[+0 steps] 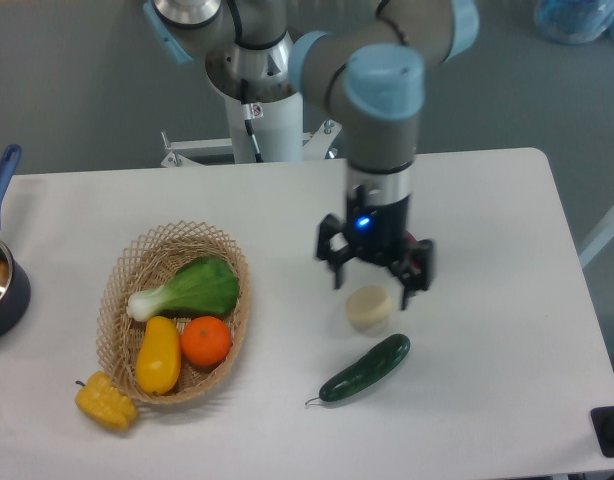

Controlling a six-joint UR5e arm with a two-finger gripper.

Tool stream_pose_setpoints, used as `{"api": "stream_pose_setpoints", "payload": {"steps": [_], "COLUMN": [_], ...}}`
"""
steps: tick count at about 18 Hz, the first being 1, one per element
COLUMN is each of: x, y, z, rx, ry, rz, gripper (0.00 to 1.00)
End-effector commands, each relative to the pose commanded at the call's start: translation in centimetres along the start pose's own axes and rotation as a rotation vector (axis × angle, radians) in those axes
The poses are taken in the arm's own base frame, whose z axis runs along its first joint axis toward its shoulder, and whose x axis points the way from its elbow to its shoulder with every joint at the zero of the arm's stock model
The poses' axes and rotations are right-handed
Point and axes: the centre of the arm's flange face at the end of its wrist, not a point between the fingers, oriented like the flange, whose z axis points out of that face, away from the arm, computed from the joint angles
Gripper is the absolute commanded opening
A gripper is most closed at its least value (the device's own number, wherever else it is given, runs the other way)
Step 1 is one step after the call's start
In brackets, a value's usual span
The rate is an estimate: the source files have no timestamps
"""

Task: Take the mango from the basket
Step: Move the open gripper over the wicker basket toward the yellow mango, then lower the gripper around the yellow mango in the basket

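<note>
A lumpy yellow pepper (pixel 106 401) lies at the near edge of the white tabletop (pixel 487 300), touching the outside of the basket (pixel 120 290). To the right, well apart, a dark green cucumber (pixel 365 369) lies at a slant. In the basket the mango (pixel 158 355) rests at the near end, tilted along the basket's length, with the orange (pixel 206 340) touching its right side and a green bok choy (pixel 186 289) just behind both. Past the cucumber sits a small pale round block (pixel 369 306). The claw (pixel 374 283) hangs high above and behind it, its black fingers spread wide and gripping nothing, far from the basket. At the left edge a dark pot (pixel 1 285) with a blue handle is partly cut off. Behind the tabletop are the arm's white base (pixel 267 120) and a grey floor.
</note>
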Motion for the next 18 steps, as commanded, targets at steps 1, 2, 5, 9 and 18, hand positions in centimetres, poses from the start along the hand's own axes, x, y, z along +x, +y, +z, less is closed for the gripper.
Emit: {"api": "stream_pose_setpoints", "payload": {"steps": [1, 2, 5, 9, 18], "x": [1.0, 1.9, 4.5, 8.8, 16.2], "y": [-0.6, -1.0, -2.4, -4.4, -7.1], "z": [0.2, 0.8, 1.4, 3.9, 8.9], "rx": [0.002, -0.005, -0.002, -0.025, -0.068], "ry": [0.009, 0.018, 0.027, 0.076, 0.152], "rz": [-0.019, -0.029, -0.043, -0.074, -0.028], "gripper": [1.00, 1.00, 1.00, 1.00, 1.00]}}
